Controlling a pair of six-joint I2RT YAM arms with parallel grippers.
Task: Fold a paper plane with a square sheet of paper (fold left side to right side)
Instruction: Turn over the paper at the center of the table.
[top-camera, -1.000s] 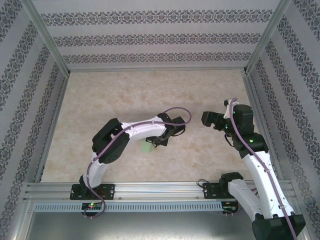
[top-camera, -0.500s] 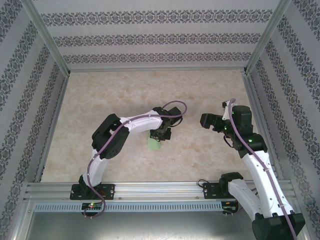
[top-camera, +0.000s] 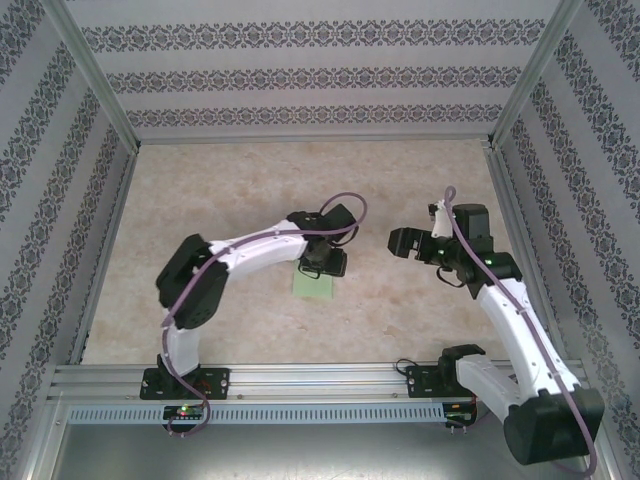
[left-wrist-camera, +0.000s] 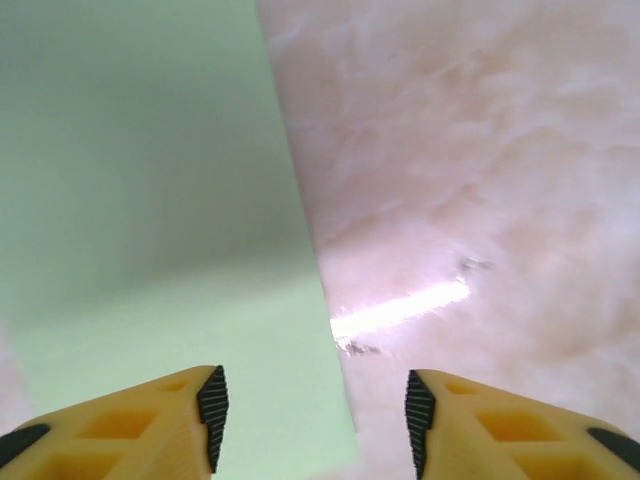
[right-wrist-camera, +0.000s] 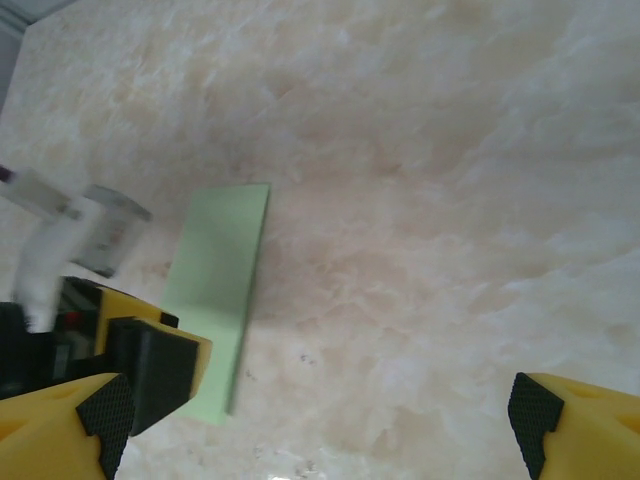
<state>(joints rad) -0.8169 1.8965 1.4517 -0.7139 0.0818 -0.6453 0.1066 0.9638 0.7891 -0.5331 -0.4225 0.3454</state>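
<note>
Top cam first: I've got the sheet of paper (top-camera: 312, 284) lying flat on the tabletop (top-camera: 220, 190), pale mint green. The left end effector (top-camera: 326, 264) sits right over the sheet's far edge. The right end effector (top-camera: 400, 243) hangs off to the sheet's right, well apart from it.

Left wrist cam: fingers are apart, nothing clamped. One pad (left-wrist-camera: 212, 405) is above the sheet, the other is above bare tabletop just past the sheet's right edge.

Right wrist cam: its own fingers are spread wide and empty. From here the sheet looks like a narrow rectangle, with the left end effector at its lower left corner. I can't tell if they touch.
</note>
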